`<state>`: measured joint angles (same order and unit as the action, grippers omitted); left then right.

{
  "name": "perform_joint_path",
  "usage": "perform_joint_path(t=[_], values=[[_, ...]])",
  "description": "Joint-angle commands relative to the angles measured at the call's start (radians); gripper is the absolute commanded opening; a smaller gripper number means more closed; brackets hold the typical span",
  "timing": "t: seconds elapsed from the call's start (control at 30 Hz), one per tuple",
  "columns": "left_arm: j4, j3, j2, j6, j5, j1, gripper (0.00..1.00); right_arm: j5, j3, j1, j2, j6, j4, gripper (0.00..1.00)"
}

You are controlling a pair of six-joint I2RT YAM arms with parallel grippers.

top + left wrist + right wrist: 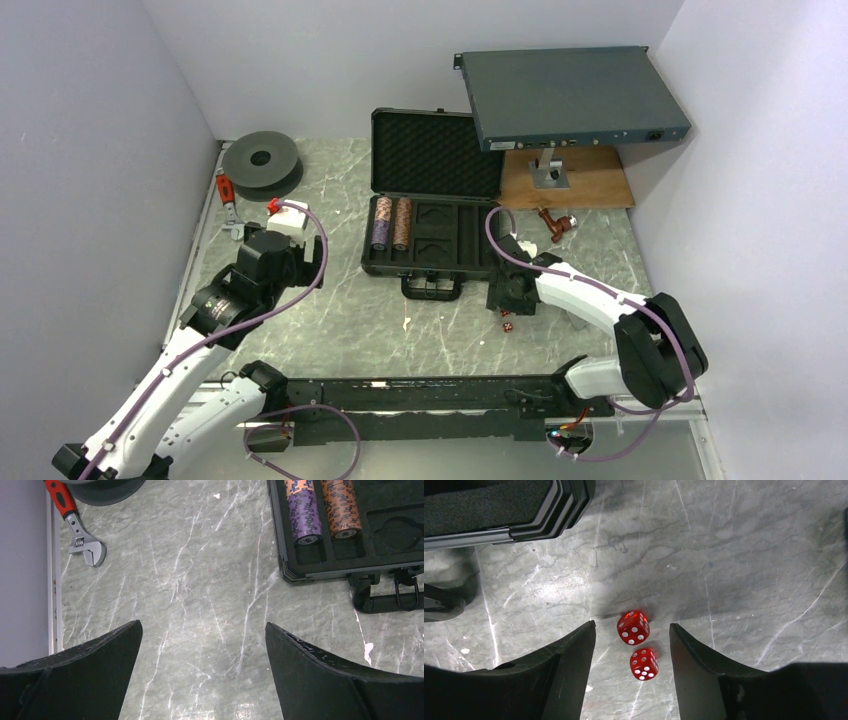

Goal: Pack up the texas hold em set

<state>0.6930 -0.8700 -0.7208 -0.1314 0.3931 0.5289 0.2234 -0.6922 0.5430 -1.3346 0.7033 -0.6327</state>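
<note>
**Dice between open fingers, case lying open on the marble**

The right gripper (632, 627) hangs low over the table, its matte black wedge-shaped fingers (564, 665) spread apart. Two small translucent red dice with white pips sit in the gap, touching neither finger: the upper die (633, 628) level with the fingertips and the lower die (644, 664) just beside it, further in. They lie on the grey-green, white-veined marble table (350, 320), just off the front right corner of the briefcase (430, 268).

The briefcase is hard black plastic with ribbed edges and stands open. Its egg-crate foam lid (437, 152) is raised at the back, and its handle (432, 288) faces the arms. In the slotted foam tray, a purple chip stack (381, 223) and a brown chip stack (403, 222) lie side by side in the left slots.

The left gripper (202, 624) hovers over bare marble to the left of the case, its jaws wide with nothing between them. A red-handled steel wrench (75, 525) lies by the wall.
</note>
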Motion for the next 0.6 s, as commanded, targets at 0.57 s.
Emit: perform_joint_path(t=[0.57], values=[[-0.041, 0.002, 0.011, 0.012, -0.006, -0.009, 0.99, 0.028, -0.029, -0.005, -0.014, 0.005, -0.010, 0.44]])
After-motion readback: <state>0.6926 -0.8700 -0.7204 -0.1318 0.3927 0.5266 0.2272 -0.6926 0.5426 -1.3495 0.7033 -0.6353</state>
